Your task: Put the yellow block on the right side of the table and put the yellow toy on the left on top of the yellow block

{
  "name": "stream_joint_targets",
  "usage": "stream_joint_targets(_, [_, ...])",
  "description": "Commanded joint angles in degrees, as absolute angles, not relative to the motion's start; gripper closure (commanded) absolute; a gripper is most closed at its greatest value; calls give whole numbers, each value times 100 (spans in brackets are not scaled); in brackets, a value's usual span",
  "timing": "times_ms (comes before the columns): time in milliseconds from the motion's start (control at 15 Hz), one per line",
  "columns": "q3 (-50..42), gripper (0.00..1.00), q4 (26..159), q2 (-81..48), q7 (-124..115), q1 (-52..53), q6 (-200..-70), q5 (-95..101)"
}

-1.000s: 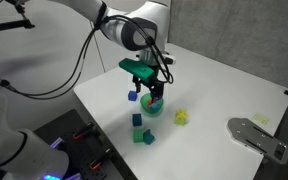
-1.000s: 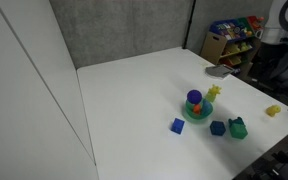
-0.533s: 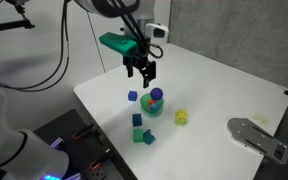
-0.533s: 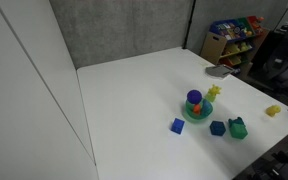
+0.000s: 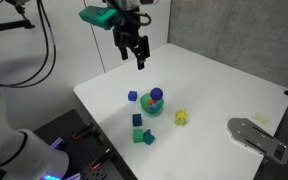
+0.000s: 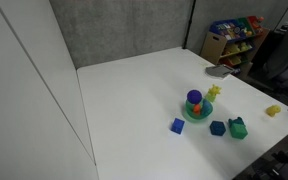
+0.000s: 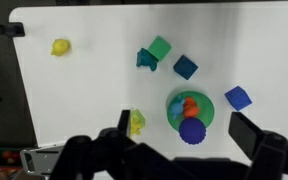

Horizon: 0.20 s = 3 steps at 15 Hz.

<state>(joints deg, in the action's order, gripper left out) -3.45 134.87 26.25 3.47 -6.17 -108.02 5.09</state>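
The yellow block [image 5: 181,117] is a small yellow-green spiky piece on the white table [image 5: 214,80], just beside a green plate [image 5: 147,110]. It also shows in an exterior view [image 6: 213,93] and in the wrist view [image 7: 137,122]. The yellow toy [image 7: 60,47] is bright yellow and lies far from the plate near a table corner, as the second exterior view shows [image 6: 273,111] [image 5: 259,121]. My gripper [image 5: 138,58] is open and empty, high above the table behind the plate. In the wrist view its jaws [image 7: 184,140] straddle the plate from well above.
The green plate [image 7: 172,120] holds a purple ball [image 7: 192,130] and small orange and teal pieces. A blue cube [image 5: 132,97], a dark blue cube [image 7: 185,67] and teal-green blocks [image 5: 141,135] lie near it. A grey device [image 5: 259,138] sits at the table corner.
The gripper has risen further above the table, away from the objects. The objects have not moved.
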Motion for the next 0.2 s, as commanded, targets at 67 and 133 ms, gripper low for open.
stream_joint_targets(67, [-392,0,13480,2676,329,-543,-10783,530])
stream_joint_targets(133, [-392,0,13486,2671,329,-542,-10784,530])
